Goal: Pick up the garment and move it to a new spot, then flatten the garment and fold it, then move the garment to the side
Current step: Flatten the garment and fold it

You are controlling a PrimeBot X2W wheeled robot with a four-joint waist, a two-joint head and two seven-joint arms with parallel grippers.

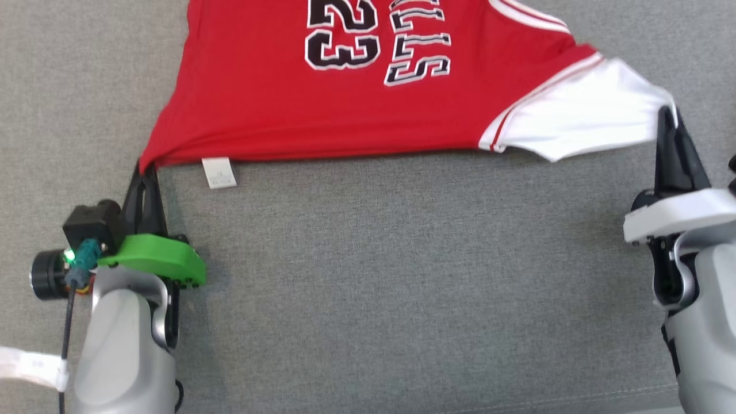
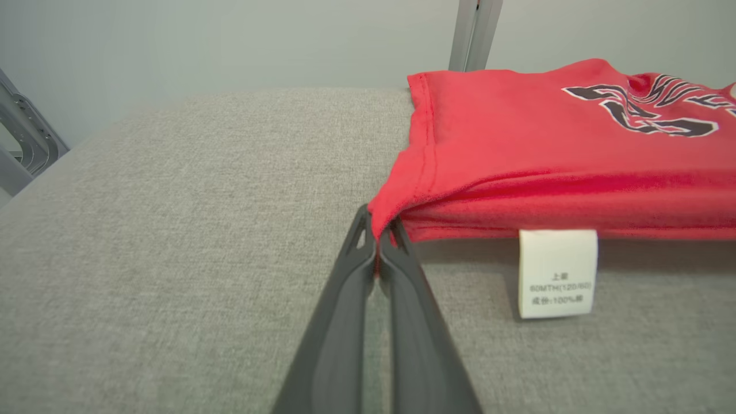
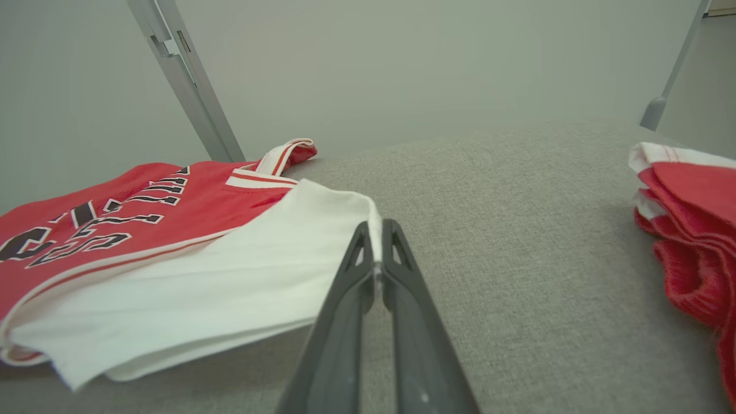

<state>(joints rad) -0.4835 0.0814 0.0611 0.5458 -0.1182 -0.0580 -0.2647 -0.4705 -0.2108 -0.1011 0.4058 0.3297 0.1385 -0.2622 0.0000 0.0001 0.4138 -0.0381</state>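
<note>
Both hands clamped on the near edge of the red garment [image 1: 345,103], which is stretched between them.
The left hand [image 1: 145,171] reaches forward low over the grey fabric surface [image 1: 402,276], its fingers pressed together on the garment's red hem corner, just left of the white care label [image 1: 219,172]. The right hand [image 1: 667,118] points forward with its fingers pinched on the tip of the white sleeve [image 1: 581,112]. The garment lies print-up on the far part of the surface, its near edge drawn straight. A pile of red and white cloth [image 3: 690,230] sits well off to the right.
</note>
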